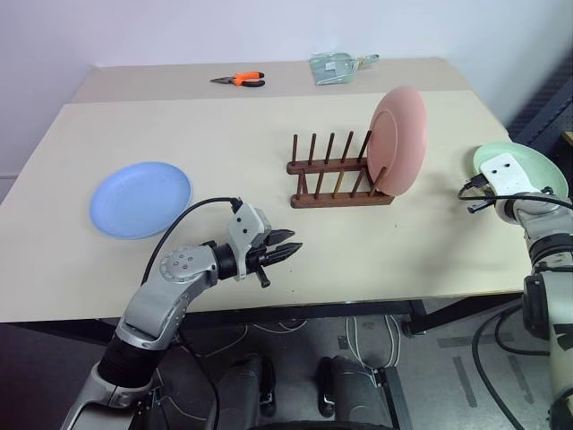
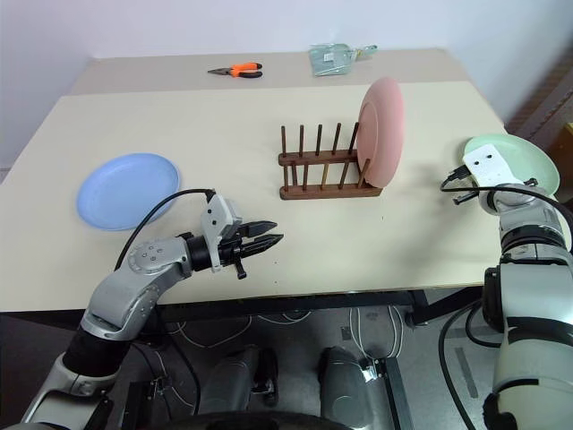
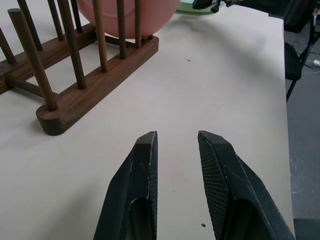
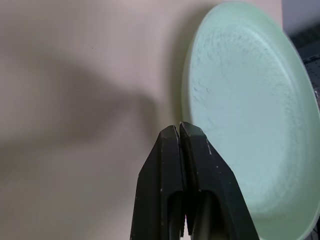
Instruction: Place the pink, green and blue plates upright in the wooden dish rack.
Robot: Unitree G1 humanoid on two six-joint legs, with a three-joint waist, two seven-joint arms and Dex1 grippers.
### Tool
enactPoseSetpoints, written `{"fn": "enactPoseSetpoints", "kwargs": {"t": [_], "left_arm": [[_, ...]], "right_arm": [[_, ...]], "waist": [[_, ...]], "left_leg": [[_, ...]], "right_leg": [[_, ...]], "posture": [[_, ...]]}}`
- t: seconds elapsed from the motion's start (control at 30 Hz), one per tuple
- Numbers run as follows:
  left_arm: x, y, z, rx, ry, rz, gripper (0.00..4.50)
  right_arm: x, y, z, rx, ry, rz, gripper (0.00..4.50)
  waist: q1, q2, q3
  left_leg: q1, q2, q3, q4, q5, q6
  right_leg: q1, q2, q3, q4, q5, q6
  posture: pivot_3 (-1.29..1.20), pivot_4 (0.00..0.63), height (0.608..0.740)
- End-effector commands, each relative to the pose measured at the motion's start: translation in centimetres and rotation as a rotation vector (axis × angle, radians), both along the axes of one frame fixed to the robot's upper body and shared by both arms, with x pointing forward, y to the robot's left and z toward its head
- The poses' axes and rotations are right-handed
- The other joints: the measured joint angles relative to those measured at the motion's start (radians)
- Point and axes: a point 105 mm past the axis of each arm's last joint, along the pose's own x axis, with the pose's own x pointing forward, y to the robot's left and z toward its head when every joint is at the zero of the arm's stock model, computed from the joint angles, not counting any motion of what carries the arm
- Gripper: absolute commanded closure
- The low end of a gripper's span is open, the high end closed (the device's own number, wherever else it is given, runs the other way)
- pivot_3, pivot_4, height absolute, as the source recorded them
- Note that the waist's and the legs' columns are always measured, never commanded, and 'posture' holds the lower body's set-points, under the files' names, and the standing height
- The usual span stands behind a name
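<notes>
Upright between rack (image 1: 340, 184) pegs: pink plate (image 1: 398, 139)

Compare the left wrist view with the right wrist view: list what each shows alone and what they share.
Left wrist view alone: the dark brown wooden dish rack with the round salmon pink plate standing among its pegs, and the left end effector, fingers apart over bare table.

Right wrist view alone: a close view of the right end effector, fingers shut together with nothing between them.

Both: the beige tabletop, the round pale mint green plate and the right end effector.

Left gripper (image 3: 175, 137) empty, parted over the table (image 3: 200, 90), rack (image 3: 85, 85) holding pink plate (image 3: 130, 15) ahead
</notes>
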Motion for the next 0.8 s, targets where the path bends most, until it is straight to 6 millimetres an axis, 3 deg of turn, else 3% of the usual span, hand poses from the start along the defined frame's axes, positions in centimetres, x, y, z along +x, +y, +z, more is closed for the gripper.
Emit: {"fn": "enactPoseSetpoints", "kwargs": {"t": [0.03, 0.27, 0.37, 0.57, 0.8], "left_arm": [[0.0, -0.3, 1.5, -0.011, -0.058, -0.020, 3.22], [0.0, -0.6, 1.7, -0.010, -0.059, -0.046, 3.22], [0.1, -0.8, 1.7, -0.010, -0.059, -0.055, 3.22], [0.1, -1.0, 1.8, -0.009, -0.058, -0.067, 3.22], [0.2, -0.7, 1.8, -0.006, -0.060, -0.051, 3.22]], "right_arm": [[-0.2, -0.6, 1.0, 0.013, -0.044, -0.001, 4.44], [-1.0, -1.8, 0.9, 0.018, -0.059, -0.033, 4.44], [-1.3, -1.9, 0.9, 0.013, -0.057, -0.023, 3.21], [-1.2, -2.2, 1.2, -0.036, -0.075, -0.032, 0.24], [-0.4, -1.4, 1.8, -0.054, -0.084, -0.018, 0.24]], "waist": [[0.000, 0.000, 0.000], [0.001, 0.000, 0.000], [0.000, 0.000, 0.000], [-0.001, 0.000, 0.000], [0.000, 0.000, 0.000]], "left_leg": [[0.000, 0.000, 0.000, 0.000, 0.000, 0.000], [0.000, 0.000, 0.000, 0.000, 0.000, 0.000], [0.000, 0.000, 0.000, 0.000, 0.000, 0.000], [0.000, 0.000, 0.000, 0.000, 0.000, 0.000], [0.000, 0.000, 0.000, 0.000, 0.000, 0.000]], "right_leg": [[0.000, 0.000, 0.000, 0.000, 0.000, 0.000], [0.000, 0.000, 0.000, 0.000, 0.000, 0.000], [0.000, 0.000, 0.000, 0.000, 0.000, 0.000], [0.000, 0.000, 0.000, 0.000, 0.000, 0.000], [0.000, 0.000, 0.000, 0.000, 0.000, 0.000]], "posture": [[0.00, 0.150, 0.740], [0.00, 0.150, 0.740], [0.00, 0.150, 0.740], [0.00, 0.150, 0.740], [0.00, 0.150, 0.740]]}}
